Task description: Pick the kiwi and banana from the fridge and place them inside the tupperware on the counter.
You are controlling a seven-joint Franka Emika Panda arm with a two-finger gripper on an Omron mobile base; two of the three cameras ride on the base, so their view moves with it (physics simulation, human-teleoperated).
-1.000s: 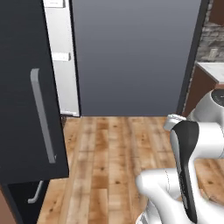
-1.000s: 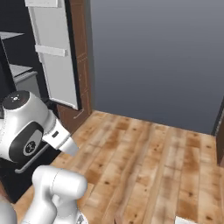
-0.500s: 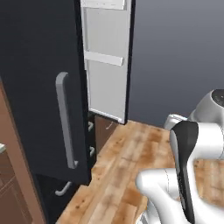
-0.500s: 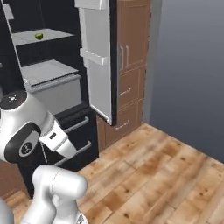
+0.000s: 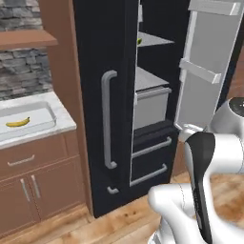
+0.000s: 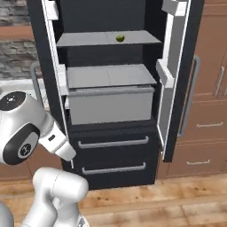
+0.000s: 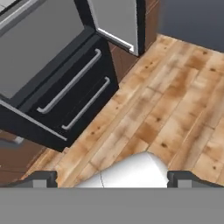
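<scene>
A: Status, left to right?
B: Banana [image 5: 17,122] already lies in the tupperware [image 5: 35,125] on the desk [image 5: 62,121], at 9 o'clock in the left base view — half done, I'd say.
A: Kiwi?
B: On the upper shelf [image 6: 88,39] of the fridge [image 6: 111,146], at 12 o'clock in the right base view; kiwi [image 6: 119,38] untouched, doors open.
A: Gripper?
B: Gripper [image 7: 111,178] spread wide, holding nothing — it looks down at the wooden floor [image 7: 175,96], with the fridge's lower drawers [image 7: 74,94] at 10 o'clock in the hand view.
A: Left to do?
B: Reach the shelf, grasp the kiwi, carry it to the tupperware.
</scene>
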